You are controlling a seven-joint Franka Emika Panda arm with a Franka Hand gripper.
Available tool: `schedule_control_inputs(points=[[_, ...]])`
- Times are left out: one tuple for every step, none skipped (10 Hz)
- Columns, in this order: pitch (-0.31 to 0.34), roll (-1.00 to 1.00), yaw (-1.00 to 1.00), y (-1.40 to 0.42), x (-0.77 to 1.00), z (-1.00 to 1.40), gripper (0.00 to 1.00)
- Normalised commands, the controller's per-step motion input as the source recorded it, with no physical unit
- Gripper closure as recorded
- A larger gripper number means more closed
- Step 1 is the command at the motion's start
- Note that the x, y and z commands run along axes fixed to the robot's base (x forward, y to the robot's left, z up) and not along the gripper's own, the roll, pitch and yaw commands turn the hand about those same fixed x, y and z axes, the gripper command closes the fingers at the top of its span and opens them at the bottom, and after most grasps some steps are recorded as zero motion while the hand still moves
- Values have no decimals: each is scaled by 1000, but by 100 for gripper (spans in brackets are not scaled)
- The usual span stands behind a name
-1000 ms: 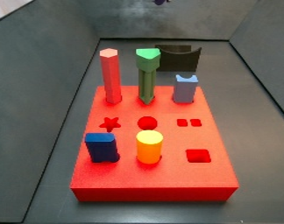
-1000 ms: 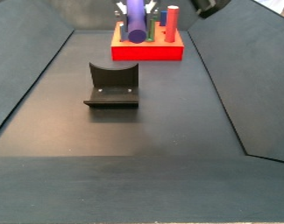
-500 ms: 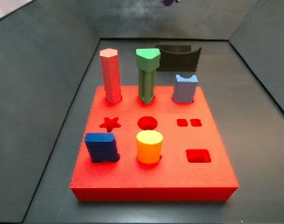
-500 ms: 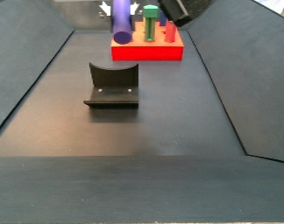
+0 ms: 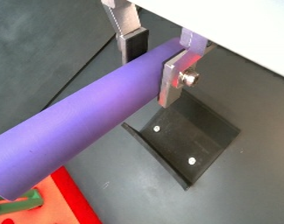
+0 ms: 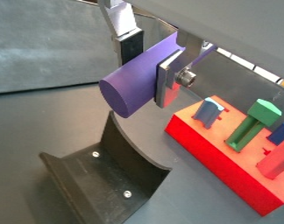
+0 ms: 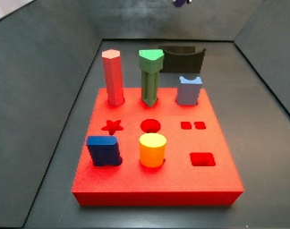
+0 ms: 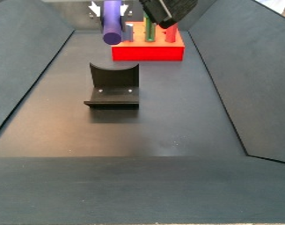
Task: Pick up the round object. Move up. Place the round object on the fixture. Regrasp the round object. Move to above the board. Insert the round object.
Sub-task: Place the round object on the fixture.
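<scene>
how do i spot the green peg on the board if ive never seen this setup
Find the red board on the dark floor. In its far row stand three tall pegs; the green peg is the middle one, between the red hexagonal peg and the shorter grey-blue peg. It alone is green.

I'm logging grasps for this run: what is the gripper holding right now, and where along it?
The gripper holds the round object, lying sideways, clamped between its fingers near one end, in the air above the fixture.
</scene>
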Motion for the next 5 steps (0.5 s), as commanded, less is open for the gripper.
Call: schedule_control_inputs(points=[[45, -1000, -150, 72, 114, -1000, 100], [52, -1000, -151, 76, 117, -1000, 100], [71, -1000, -153, 79, 131, -1000, 100], [80, -1000, -166, 89, 143, -1000, 100], [75, -946, -173, 93, 150, -1000, 100]])
